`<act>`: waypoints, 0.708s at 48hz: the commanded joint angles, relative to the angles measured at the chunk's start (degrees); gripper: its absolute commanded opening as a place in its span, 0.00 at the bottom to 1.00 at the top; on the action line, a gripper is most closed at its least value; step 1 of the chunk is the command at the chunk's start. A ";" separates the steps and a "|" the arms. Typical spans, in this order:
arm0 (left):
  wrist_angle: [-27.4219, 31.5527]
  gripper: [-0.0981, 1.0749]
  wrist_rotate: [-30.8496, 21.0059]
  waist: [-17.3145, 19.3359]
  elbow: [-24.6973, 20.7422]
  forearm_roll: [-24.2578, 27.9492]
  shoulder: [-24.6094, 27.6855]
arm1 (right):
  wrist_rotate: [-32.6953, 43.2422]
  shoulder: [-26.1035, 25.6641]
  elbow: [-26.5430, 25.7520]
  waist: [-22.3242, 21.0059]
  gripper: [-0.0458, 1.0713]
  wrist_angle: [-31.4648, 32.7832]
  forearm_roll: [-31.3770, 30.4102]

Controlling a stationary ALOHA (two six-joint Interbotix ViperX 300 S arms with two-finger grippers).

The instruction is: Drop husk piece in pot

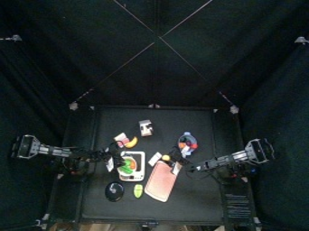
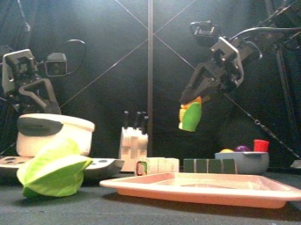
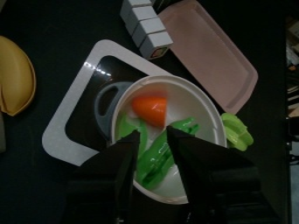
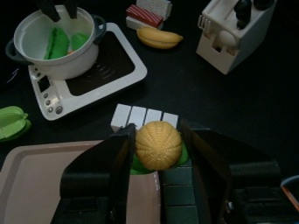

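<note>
Black against the white bowl beneath it, the left gripper (image 3: pixel 170 131) hangs right over the pot (image 3: pixel 212 110). Whether it pinches anything cannot be told. Green husk pieces (image 3: pixel 149 159) lie in the pot directly under the gripper, their long axis running roughly in line with the gripper's reach, next to an orange lump (image 3: pixel 152 107). On this showing the left arm is by far the nearer to the pot, and a release there would likely fall straight in.

Over the pink tray (image 2: pixel 200 186), the right gripper (image 4: pixel 158 147) is clamped on a yellow corn cob (image 4: pixel 159 136) with green husk at its base, held high. From there the pot sits well apart on the white cooker (image 4: pixel 111 77). A green star fruit lies on the table in front of the cooker.

No brand, label or writing can be read anywhere.
</note>
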 commanded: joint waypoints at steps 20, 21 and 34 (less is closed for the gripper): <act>-0.70 0.79 0.26 -0.44 -2.55 0.18 0.18 | 0.09 -0.53 -1.23 -0.44 0.68 0.09 0.18; -0.70 0.79 0.26 -0.53 -2.64 0.26 0.18 | 0.09 -0.53 -1.23 -0.53 0.68 0.09 0.18; -4.48 0.79 0.26 -1.85 -6.24 2.11 2.72 | 0.35 -0.53 -2.55 -1.05 0.68 0.26 0.35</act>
